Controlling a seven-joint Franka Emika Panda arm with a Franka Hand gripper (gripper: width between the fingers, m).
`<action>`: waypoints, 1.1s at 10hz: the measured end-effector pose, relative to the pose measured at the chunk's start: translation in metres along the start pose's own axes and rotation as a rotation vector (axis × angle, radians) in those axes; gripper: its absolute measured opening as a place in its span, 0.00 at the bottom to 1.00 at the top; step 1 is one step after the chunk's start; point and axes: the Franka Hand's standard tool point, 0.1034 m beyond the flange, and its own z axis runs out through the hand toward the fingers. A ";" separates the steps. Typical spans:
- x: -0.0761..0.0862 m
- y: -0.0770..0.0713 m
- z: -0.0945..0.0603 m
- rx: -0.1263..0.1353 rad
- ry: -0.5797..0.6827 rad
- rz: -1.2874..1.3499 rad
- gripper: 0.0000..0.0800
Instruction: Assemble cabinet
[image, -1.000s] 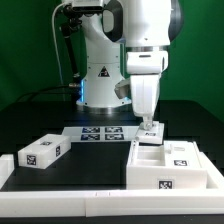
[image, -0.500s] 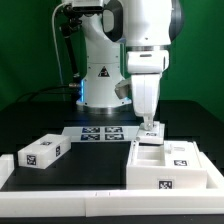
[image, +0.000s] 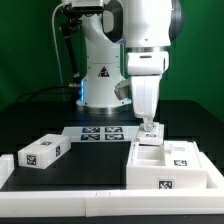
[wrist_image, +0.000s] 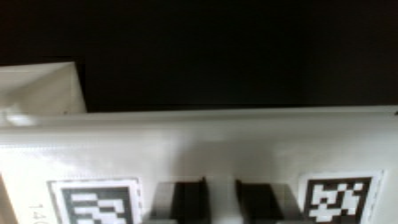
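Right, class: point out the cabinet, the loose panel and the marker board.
cabinet (image: 178, 165): exterior view, on its tagged top face.
loose panel (image: 42, 152): exterior view, on the tag on its top.
marker board (image: 100, 133): exterior view, among its printed tags.

The exterior view stands off in front of the cabinet (image: 172, 165), a little above the table (image: 100, 162), and faces across the cabinet to the robot pedestal (image: 100, 75) behind it. The wrist view hangs very close to the cabinet (wrist_image: 196, 140), seemingly looking down on the loose panel's tagged white face, though blur hides much. Both views share the loose panel at the pincer (image: 150, 127).
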 end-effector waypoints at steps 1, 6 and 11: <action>0.001 0.003 -0.001 -0.003 0.001 0.001 0.09; -0.002 0.006 -0.001 -0.004 0.001 0.002 0.09; -0.005 0.006 0.001 -0.002 0.001 -0.067 0.09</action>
